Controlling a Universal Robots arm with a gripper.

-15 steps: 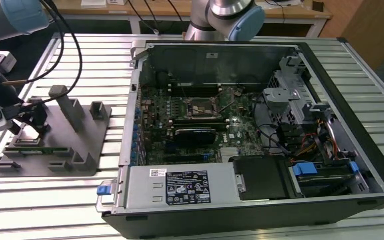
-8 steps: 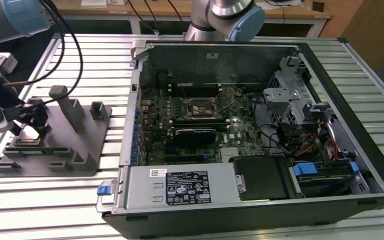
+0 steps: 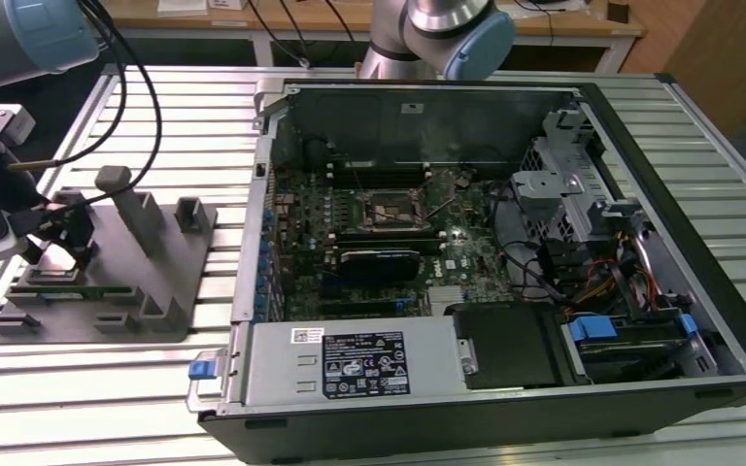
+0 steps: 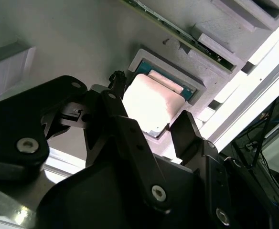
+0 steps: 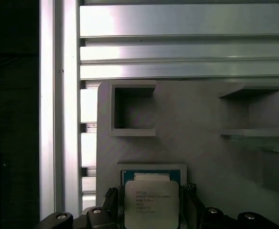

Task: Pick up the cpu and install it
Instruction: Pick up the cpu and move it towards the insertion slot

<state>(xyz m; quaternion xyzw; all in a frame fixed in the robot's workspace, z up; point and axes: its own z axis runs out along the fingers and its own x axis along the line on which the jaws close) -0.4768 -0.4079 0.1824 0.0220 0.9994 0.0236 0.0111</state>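
Observation:
The cpu [image 5: 151, 202], a small silvery square chip, lies flat in a teal-rimmed recess of the grey fixture block [image 3: 152, 282]; in the second wrist view the cpu [image 4: 151, 102] looks washed out by light. My gripper [image 3: 62, 254] hangs over that fixture at the exterior view's left. In both wrist views its black fingers [image 4: 185, 131] stand on either side of the chip, with a narrow gap on each side. The gripper [image 5: 151, 193] is open around the cpu. The dark square socket [image 3: 389, 209] sits in the middle of the motherboard.
An open computer case [image 3: 684, 243] lies on the slatted metal table [image 3: 723, 155] at the exterior view's right, with drive cages and cables inside. A green memory stick [image 3: 75, 288] lies on the fixture, and grey posts [image 3: 133, 209] rise from it. The base of my arm [image 3: 457, 34] stands behind the case.

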